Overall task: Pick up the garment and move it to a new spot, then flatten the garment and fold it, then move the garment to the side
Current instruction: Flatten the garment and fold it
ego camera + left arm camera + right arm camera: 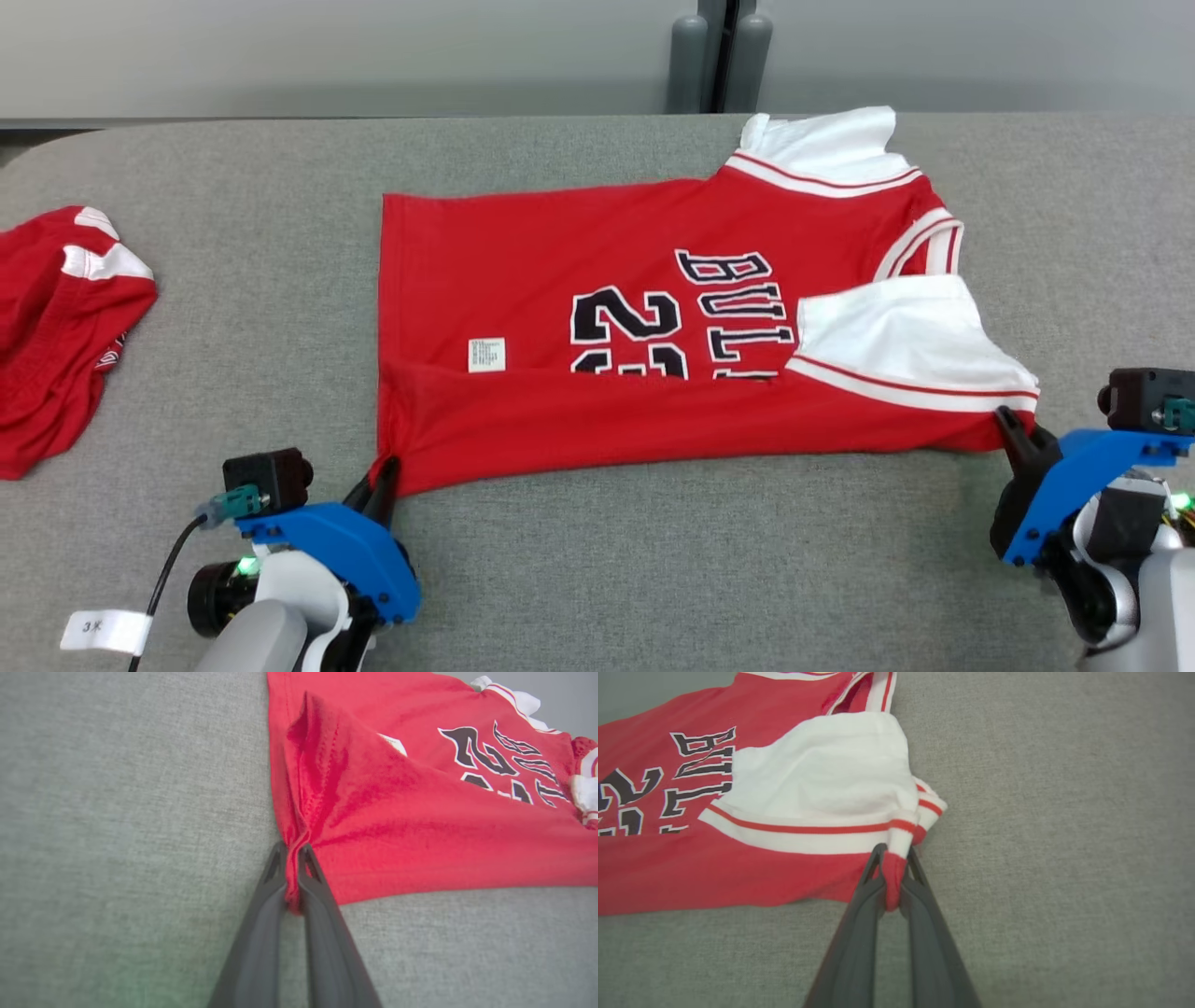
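Garment lies flat mid-table, near edge apparently folded over once (further folding and the side move remain); left gripper pinches its hem corner, right gripper its shoulder corner.

Before me the garment lies on the surface, left gripper at its near-left corner, right gripper at its near-right. A cloth lies far left.
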Tool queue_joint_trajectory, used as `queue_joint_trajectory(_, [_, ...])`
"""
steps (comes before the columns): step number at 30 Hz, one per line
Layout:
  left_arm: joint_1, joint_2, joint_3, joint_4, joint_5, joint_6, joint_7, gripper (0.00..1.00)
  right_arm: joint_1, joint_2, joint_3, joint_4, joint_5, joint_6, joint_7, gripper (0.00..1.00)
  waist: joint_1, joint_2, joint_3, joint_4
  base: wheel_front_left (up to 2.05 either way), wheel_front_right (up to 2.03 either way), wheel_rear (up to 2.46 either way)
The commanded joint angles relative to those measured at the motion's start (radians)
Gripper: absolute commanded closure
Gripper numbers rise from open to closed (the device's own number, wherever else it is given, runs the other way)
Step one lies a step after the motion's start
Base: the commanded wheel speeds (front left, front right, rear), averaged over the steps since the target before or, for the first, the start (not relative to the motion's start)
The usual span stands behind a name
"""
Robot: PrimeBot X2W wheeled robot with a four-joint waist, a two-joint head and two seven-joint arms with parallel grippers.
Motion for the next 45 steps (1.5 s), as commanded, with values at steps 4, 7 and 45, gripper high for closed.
queue_joint_trajectory(4, [0.088,0.047,0.011,-0.095,-0.009,0.033,0.023,1.00,0.106,-0.003,0.007,-0.106,0.041,0.000,0.039,1.00,0.0000,-0.0001,-0.029,0.000,0.00,0.00,0.00])
queue_joint_trajectory(7, [0.154,0.084,0.015,-0.193,-0.014,0.061,0.047,1.00,0.182,-0.003,0.014,-0.176,0.075,0.000,0.066,1.00,0.0000,-0.0001,-0.042,-0.006,0.00,0.00,0.00])
queue_joint_trajectory(45, [-0.259,0.153,0.014,-0.181,0.019,0.087,0.283,0.00,-0.333,-0.055,0.156,-0.187,0.008,0.000,0.352,0.00,0.0000,-0.0001,0.134,-0.011,0.00,0.00,0.00])
